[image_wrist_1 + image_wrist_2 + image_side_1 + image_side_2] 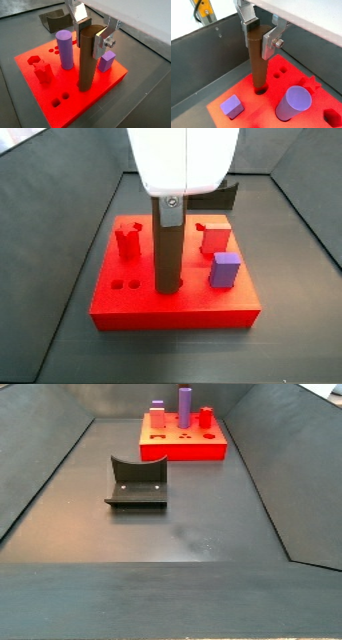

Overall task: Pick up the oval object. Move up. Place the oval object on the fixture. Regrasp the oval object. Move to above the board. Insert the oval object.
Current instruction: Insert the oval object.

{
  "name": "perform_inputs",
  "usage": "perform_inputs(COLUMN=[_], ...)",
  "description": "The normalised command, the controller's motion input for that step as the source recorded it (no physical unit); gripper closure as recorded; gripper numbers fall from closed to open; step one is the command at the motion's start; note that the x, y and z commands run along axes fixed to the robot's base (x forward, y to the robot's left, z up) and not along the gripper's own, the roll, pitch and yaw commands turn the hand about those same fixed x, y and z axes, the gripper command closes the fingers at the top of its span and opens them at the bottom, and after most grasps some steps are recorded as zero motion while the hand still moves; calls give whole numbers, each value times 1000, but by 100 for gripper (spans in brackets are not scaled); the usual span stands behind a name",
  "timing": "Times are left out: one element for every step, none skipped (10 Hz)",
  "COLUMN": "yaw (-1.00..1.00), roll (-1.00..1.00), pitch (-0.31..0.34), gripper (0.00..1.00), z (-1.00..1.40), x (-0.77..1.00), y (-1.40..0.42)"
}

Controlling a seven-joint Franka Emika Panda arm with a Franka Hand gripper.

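Observation:
The oval object (85, 62), a slim dark brown rod, is held upright with its lower end just above a hole of the red board (100, 87). My gripper (89, 40) is shut on the rod's top, a silver finger (100, 42) on each side. Both wrist views show this grip, with the gripper (256, 37) on the oval object (256, 60). In a side view the rod (168, 243) hangs under the white gripper body (183, 158) over the board (174, 303). The fixture (138, 482) sits apart from the board (183, 446) on the floor.
On the board stand a tall purple cylinder (65, 49), a short purple block (105, 61) and red pegs (43, 72). Small round holes (65, 95) lie near the board's edge. Grey bin walls (211, 45) rise close to the board. The fixture (57, 21) lies behind.

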Motion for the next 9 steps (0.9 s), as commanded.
perform_inputs(yaw=[0,-11,0,0,0,-89,-186,-189,-94], roll=[350,333,240,111,0,61,133,179,70], pitch=[219,251,181,24,0,0,43,-21,-141], gripper=[100,100,100,100,100,100,100,100,100], z=[-77,0,-94,-303,-400,-363,-371,-731,-951], x=[323,314,343,243,300,269,234,0,-17], y=[0,23,0,-111,-94,-23,0,0,0])
